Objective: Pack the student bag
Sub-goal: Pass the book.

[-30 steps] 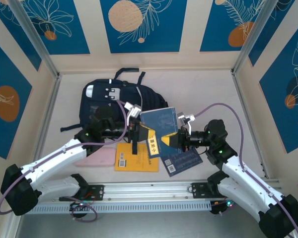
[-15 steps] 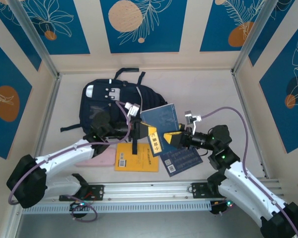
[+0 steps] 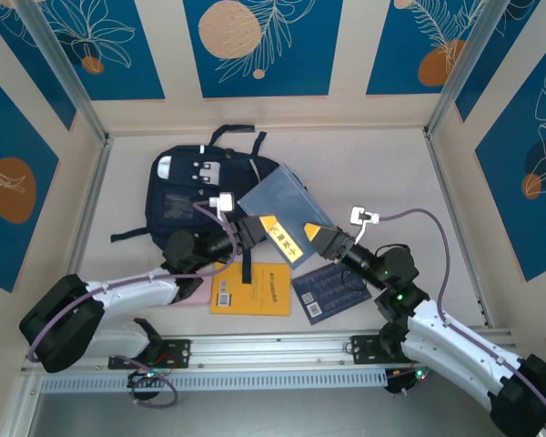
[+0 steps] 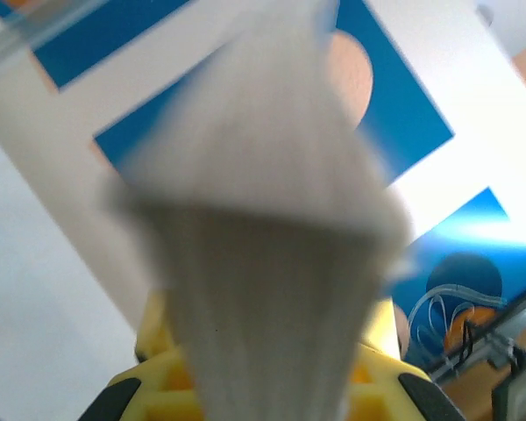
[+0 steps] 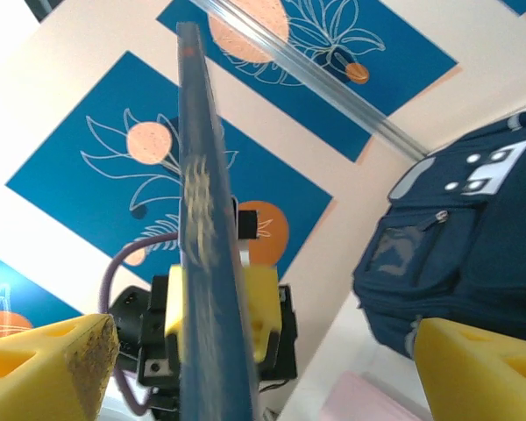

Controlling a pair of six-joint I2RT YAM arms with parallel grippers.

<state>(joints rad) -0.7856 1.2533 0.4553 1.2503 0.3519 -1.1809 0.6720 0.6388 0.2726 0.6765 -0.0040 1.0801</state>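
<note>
Book (image 3: 280,211) leans, clamped by high-stretched left end effector (image 3: 252,229).

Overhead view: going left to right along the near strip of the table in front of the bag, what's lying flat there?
pink notebook → yellow book → dark blue book

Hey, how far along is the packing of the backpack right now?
Done: nothing visibly packed. The backpack lies at the back, and its inside can't be seen.
In hand: the left jaws are shut on a blue book, held tilted by the bag. The right jaws stand open beside it.
Left: that book, plus a pink notebook, an orange book and a dark blue book lying on the table.
</note>
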